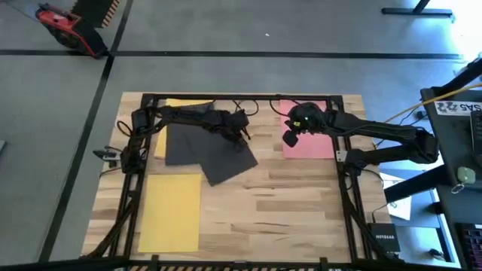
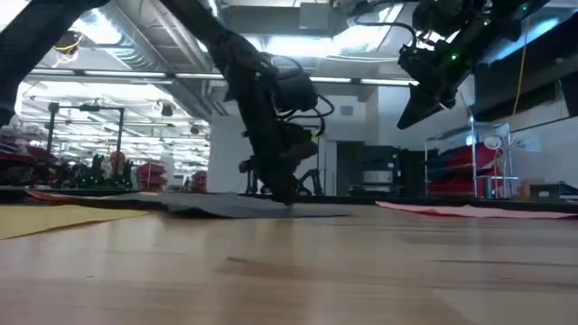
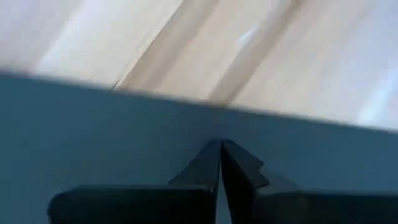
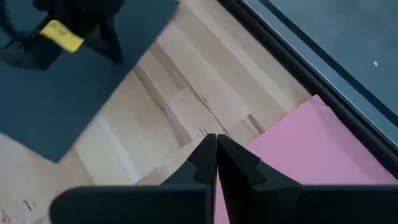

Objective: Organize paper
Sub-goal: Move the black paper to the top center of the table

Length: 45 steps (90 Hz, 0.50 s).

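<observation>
Left hand (image 1: 242,129) closed, tips down on the black paper (image 1: 213,150); right hand (image 1: 290,138) closed, empty, above the pink paper (image 1: 312,144)

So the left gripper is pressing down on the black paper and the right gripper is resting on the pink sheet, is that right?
Not quite. The left gripper is down on the black paper, but the right gripper is not resting on the pink sheet. The low view shows it raised well above the table, over that sheet's edge, with its fingers together.

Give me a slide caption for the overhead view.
Left pincer presses on black paper; right pincer hovers shut beside the pink sheet.
</observation>
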Tool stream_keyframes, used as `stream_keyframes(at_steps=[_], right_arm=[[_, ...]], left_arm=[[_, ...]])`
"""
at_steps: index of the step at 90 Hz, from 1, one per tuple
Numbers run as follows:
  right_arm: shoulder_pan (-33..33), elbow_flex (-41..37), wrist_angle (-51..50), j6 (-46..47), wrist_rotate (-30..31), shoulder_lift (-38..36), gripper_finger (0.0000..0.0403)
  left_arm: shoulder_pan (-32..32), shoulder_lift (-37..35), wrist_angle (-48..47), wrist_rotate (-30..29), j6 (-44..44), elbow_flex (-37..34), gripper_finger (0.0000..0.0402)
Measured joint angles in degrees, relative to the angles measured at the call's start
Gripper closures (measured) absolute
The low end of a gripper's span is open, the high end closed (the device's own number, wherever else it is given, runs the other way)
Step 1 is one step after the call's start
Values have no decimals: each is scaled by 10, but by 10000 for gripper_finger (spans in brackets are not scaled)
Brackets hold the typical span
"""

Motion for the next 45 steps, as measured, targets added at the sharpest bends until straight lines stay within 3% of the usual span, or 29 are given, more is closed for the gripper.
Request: stream_keyframes(at_steps=[17, 35, 45], right_arm=[[0, 0, 0, 0, 0, 0, 403], [0, 0, 0, 0, 0, 0, 403], [0, 0, 0, 0, 0, 0, 403]], left_arm=[[-11, 0, 31, 16, 7, 10, 401], [-11, -10, -171, -40, -4, 88, 401], [-6, -9, -228, -56, -16, 92, 401]])
